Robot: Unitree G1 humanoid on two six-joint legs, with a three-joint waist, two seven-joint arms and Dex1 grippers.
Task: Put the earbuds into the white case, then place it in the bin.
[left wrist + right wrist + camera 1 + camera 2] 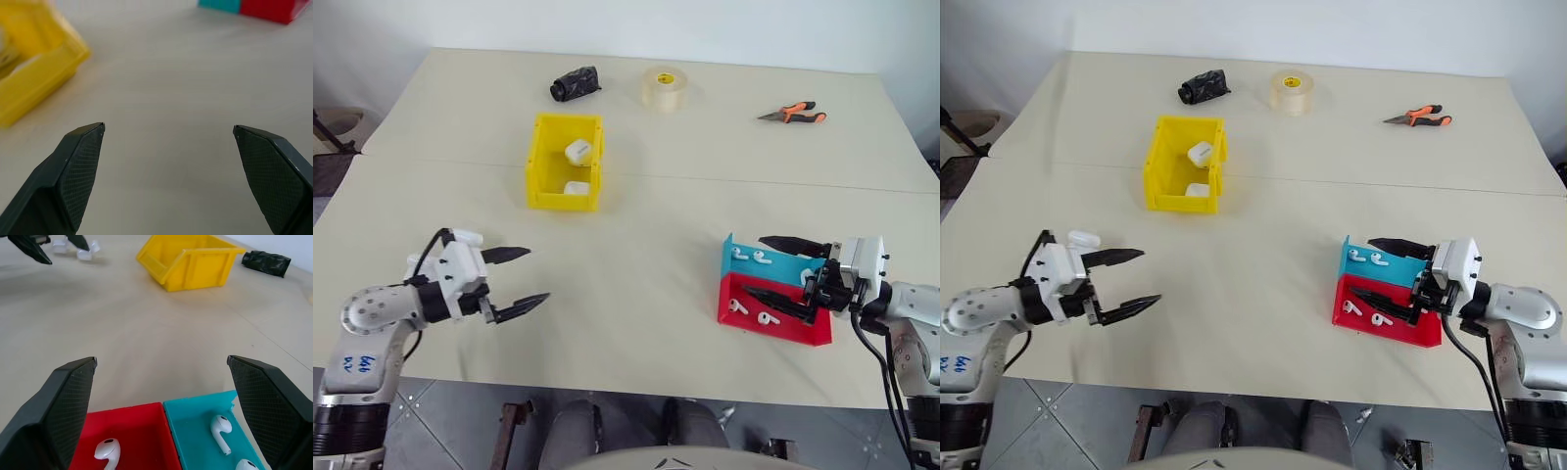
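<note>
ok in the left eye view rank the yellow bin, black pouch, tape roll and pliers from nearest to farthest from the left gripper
From the left gripper:
1. Yellow bin, just beyond it.
2. Black pouch, behind the bin.
3. Tape roll, far centre.
4. Pliers, far right.

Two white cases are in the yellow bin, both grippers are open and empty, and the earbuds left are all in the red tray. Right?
Not quite. The earbuds are split between the red tray and the teal tray, as the right wrist view shows. The rest stands: two white cases in the yellow bin, left gripper and right gripper open and empty.
</note>
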